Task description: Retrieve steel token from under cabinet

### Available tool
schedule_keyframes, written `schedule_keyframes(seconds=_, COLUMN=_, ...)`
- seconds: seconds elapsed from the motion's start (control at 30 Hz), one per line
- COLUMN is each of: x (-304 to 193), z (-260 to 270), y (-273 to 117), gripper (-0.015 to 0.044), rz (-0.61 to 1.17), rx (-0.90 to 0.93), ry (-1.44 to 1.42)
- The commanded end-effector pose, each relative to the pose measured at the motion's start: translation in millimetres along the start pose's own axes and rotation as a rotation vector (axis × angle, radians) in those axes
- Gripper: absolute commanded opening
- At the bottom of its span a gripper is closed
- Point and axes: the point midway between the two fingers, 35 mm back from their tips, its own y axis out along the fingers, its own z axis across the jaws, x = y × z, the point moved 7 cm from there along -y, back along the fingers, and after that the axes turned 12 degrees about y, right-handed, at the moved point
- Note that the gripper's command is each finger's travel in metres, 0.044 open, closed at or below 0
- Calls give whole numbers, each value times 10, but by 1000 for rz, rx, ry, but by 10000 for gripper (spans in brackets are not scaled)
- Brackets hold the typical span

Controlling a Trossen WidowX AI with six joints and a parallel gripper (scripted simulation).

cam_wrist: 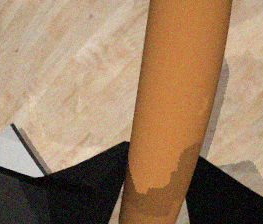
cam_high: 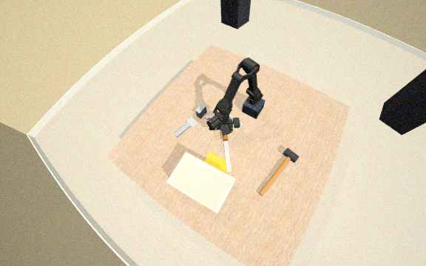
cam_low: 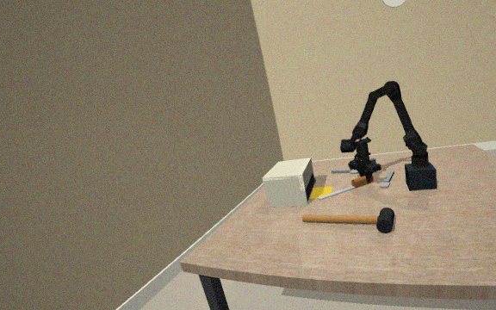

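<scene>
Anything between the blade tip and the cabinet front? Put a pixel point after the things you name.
Nothing visible. From the end effector (cam_high: 225, 134) (cam_low: 368, 179), the blade (cam_high: 227, 155) (cam_low: 338, 192) runs to beside the yellow area (cam_high: 216, 162) (cam_low: 322, 192), its tip just short of the cabinet (cam_high: 202, 182) (cam_low: 286, 189). Token not visible.

White cabinet (cam_high: 201, 182) (cam_low: 286, 185), upright near table's lower-left edge from above; yellow area (cam_high: 215, 162) (cam_low: 322, 192), flat, alongside; orange-handled blade (cam_high: 227, 155) (cam_low: 338, 192), slanting inward.

My arm (cam_high: 230, 90) (cam_low: 366, 113) is black, with rounded joints; its base (cam_high: 249, 110) (cam_low: 420, 182) seems dark blue, boxy.
</scene>
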Motion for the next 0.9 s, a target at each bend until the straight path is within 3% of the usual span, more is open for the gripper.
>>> schedule_keyframes(seconds=0.0, x=-17, z=-56, y=-9, gripper=0, rz=-2, rx=-5, ry=3)
schedule_keyframes(seconds=0.87, x=-157, z=-296, y=-11, gripper=0, rz=-1, rx=-7, ry=3)
